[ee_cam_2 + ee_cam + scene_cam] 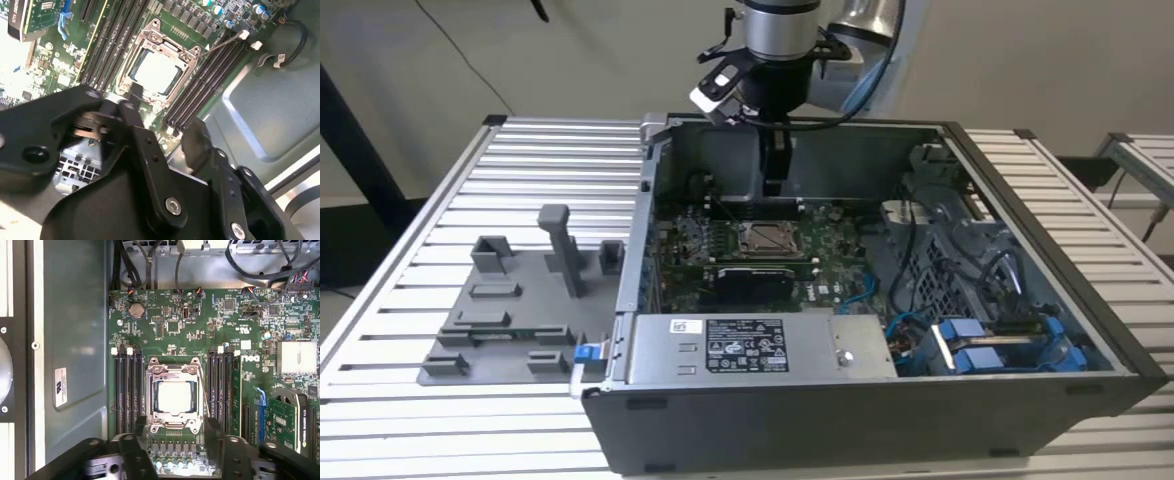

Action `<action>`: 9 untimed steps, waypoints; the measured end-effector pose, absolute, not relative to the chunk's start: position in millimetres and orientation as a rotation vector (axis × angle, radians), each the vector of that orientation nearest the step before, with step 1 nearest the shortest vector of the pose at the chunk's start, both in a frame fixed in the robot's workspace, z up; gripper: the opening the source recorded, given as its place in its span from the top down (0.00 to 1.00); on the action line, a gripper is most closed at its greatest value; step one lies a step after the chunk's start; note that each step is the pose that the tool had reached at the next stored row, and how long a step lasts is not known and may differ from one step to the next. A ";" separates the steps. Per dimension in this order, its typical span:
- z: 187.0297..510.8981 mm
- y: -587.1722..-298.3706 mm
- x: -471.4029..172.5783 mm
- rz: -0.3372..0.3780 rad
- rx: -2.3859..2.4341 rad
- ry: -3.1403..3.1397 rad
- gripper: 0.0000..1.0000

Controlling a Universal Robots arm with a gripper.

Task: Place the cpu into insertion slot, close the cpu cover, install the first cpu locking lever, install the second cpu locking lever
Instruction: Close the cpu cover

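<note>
Cpu point(174, 396) — pale silver square — sits framed by the metal cpu cover point(150, 398).

An open computer case point(854, 425) sits on a slatted worktop point(494, 170). A grey fixture plate point(520, 300) with posts lies just beside it.

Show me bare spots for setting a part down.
Free: the slatted table around the grey fixture, exterior view's left; the bare metal panel beside the motherboard. Crowded: the motherboard itself and the cable bay at the exterior view's right.
</note>
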State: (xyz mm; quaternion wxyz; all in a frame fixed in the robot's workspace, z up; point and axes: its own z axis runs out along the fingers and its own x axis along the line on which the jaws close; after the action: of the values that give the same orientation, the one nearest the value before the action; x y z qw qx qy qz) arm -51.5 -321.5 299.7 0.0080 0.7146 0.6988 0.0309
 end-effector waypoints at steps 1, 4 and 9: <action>299.6 -321.5 -51.5 0.097 2.234 2.184 0.47; 299.7 -321.5 -51.5 0.097 2.234 2.184 0.59; 299.7 -321.5 -51.5 0.096 2.234 2.184 0.82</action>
State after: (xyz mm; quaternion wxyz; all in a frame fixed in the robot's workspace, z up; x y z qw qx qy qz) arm -51.5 -321.5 299.7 0.0079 0.7146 0.6988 0.0309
